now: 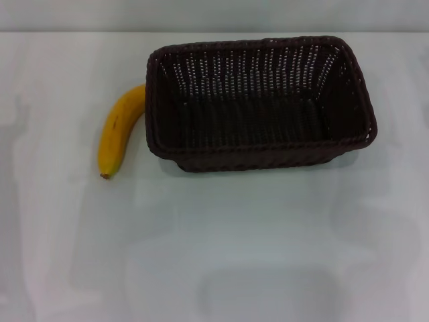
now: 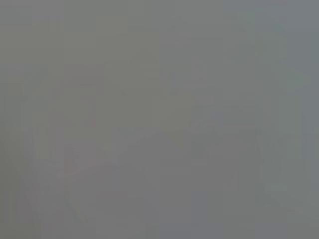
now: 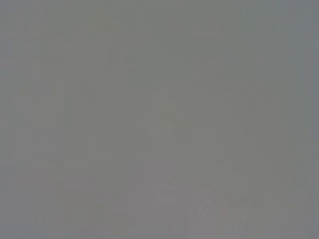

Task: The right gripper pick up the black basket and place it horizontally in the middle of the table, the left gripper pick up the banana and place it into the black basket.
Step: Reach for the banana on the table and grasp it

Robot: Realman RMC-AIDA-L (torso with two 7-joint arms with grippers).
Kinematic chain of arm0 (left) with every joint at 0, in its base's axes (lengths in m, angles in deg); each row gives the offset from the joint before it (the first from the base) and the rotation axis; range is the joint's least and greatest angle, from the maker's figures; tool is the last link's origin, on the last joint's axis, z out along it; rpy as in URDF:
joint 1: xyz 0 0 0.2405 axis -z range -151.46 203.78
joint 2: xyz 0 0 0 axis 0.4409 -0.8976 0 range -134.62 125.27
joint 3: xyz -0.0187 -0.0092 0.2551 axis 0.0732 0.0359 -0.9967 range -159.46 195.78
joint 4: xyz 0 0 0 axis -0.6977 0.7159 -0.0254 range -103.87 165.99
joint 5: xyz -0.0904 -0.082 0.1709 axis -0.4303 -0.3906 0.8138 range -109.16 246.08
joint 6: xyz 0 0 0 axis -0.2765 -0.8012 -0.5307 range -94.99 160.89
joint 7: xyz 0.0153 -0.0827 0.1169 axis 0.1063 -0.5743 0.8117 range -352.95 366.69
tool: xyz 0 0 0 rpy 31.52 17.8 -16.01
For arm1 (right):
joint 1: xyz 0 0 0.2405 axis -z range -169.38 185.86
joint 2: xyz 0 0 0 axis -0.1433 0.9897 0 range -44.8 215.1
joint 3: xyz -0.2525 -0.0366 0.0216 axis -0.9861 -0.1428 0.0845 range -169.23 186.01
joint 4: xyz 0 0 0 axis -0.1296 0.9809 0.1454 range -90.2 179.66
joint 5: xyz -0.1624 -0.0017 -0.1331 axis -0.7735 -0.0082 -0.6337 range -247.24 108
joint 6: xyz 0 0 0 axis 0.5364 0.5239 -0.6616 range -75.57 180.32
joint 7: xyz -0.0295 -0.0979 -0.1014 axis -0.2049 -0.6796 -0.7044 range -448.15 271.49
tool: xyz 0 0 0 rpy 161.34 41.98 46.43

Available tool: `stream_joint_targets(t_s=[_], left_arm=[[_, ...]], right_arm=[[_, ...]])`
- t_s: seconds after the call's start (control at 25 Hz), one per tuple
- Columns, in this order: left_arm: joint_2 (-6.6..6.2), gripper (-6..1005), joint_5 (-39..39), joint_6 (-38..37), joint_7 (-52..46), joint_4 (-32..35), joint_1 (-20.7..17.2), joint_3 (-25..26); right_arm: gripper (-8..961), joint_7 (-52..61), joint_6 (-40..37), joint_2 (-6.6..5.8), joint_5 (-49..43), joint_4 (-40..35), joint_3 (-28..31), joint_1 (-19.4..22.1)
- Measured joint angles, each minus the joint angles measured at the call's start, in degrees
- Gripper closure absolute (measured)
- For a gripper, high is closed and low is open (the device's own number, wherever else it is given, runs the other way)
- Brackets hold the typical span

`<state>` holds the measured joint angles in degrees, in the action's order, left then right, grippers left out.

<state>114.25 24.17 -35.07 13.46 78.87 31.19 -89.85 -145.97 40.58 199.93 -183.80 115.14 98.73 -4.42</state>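
The black basket (image 1: 261, 102) stands upright on the white table (image 1: 214, 255) in the head view, a little right of centre and toward the back, its long side running left to right and its inside empty. The banana (image 1: 119, 131) lies on the table just left of the basket, its upper end touching or nearly touching the basket's left wall, its dark tip pointing toward me. Neither the left gripper nor the right gripper shows in any view. Both wrist views hold only a plain grey field.
The table's far edge runs along the top of the head view. Bare white surface stretches in front of the basket and banana.
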Motion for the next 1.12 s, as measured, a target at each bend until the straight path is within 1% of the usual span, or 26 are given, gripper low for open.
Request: stream_joint_targets(t_s=[0.08, 0.16, 0.28, 0.4, 0.48, 0.64, 0.72, 0.84, 1.0, 1.08, 1.12], left_arm=[[-0.01, 218, 0.0, 0.0, 0.0, 0.0, 0.1, 0.0], [-0.01, 219, 0.0, 0.0, 0.0, 0.0, 0.2, 0.1], [-0.02, 220, 0.0, 0.0, 0.0, 0.0, 0.2, 0.2], [-0.14, 221, 0.0, 0.0, 0.0, 0.0, 0.3, 0.5], [-0.20, 221, 0.0, 0.0, 0.0, 0.0, 0.3, 0.9], [-0.29, 222, 0.1, 0.0, 0.0, 0.0, 0.4, 1.5], [-0.30, 223, 0.5, 0.0, 0.0, 0.0, 0.4, 2.0], [-0.29, 224, 1.2, 0.1, 0.0, 0.0, 0.4, 2.4], [-0.19, 225, 1.3, -0.1, 0.0, -0.2, 0.4, 2.7], [-0.12, 225, 1.3, -0.4, 0.0, -0.5, 0.4, 2.7], [-0.08, 226, 1.4, -0.5, 0.0, -0.5, 0.3, 2.7]], right_arm=[[117, 0.1, -6.3, 0.01, 0.0, -1.8, -2.2, 0.0], [117, 1.3, -9.9, 0.00, 0.0, -3.6, -3.5, -0.1], [117, 5.8, -12.1, 0.00, 0.0, -6.5, -4.2, -0.8], [118, 12.2, -12.8, 0.00, -0.1, -9.6, -4.3, -1.5], [118, 14.4, -12.5, -0.03, -0.5, -11.1, -4.5, -1.7], [118, 14.9, -9.8, -0.14, -1.1, -11.6, -5.0, -1.8], [118, 15.0, -7.8, -0.23, -1.1, -11.2, -5.1, -1.9], [119, 15.0, -6.8, -0.29, -1.2, -10.2, -5.5, -1.8], [119, 15.1, -7.9, -0.25, -1.5, -8.6, -6.5, -1.5], [119, 15.1, -9.4, -0.20, -1.7, -8.1, -7.0, -1.4], [119, 15.1, -11.7, -0.19, -1.7, -8.0, -7.5, -1.4]])
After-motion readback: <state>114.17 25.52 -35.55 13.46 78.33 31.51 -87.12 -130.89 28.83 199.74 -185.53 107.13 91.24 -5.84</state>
